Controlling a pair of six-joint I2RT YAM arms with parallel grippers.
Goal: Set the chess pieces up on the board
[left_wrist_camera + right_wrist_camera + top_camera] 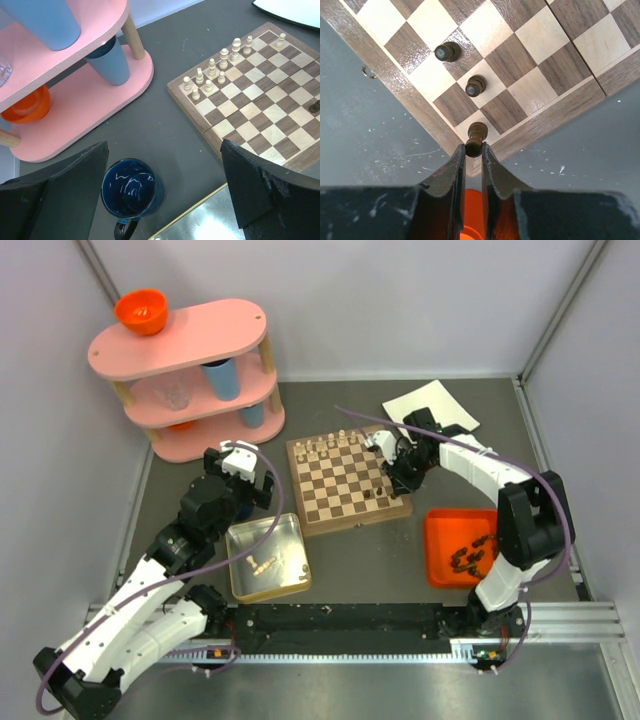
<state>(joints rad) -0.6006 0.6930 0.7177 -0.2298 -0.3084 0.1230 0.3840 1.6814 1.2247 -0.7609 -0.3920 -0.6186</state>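
Right tool (473, 151) clamped on the head of a dark piece (479, 131) at a corner square of the board (535, 55). Tiny, light, smooth wood, probably tippy; pinch its head squarely. Left tool (162, 175) gapes, off the board.

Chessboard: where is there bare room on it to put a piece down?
The middle rows of the chessboard lie bare, between the pale pieces and the dark pieces. Crowded: the pale edge, and the corner where the right fingers grip a dark piece.
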